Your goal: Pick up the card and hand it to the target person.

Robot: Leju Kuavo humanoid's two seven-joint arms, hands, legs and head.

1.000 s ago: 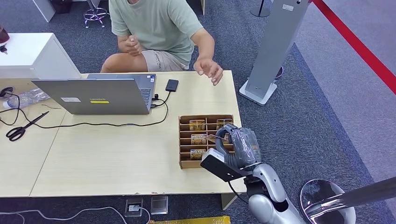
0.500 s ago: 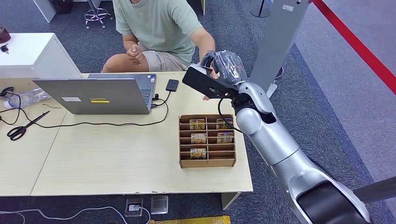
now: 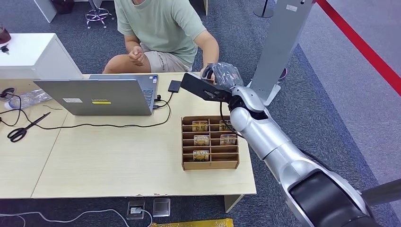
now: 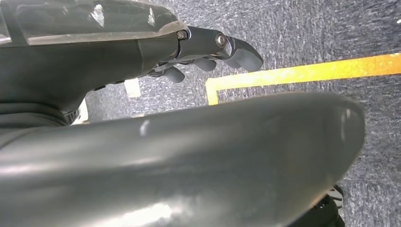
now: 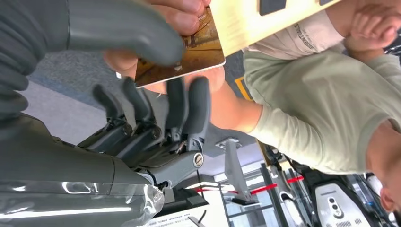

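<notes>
At the far edge of the tabletop [image 3: 118, 161], about 12 o'clock from the slotted card box [image 3: 210, 142]: right robot hand [image 3: 221, 74], arm stretched out toward the seated person [image 3: 161, 23]. Card let go, thick thumb and darker fingers [image 5: 189, 101] wide open, as seen from the right wrist. Card lying flat across the open hand, long axis running out past the thumb and away from the palm, free end toward the person. Person's hand [image 5: 182, 12] already on that free end, fingertips on one face and flesh showing under the other, so apparently pinched from both sides at once. From the head view, card itself hidden behind the robot hand, and the person's hand just beyond at roughly 11 o'clock. Judged as the handover point: nothing left to close in distance, thumb and fingers already released, with the pull likely along the card's long axis toward 12 o'clock. Left robot hand [image 4: 208, 47] hanging over the carpet, fingers loosely extended, nothing in it, well apart from the card and no part of the exchange.
</notes>
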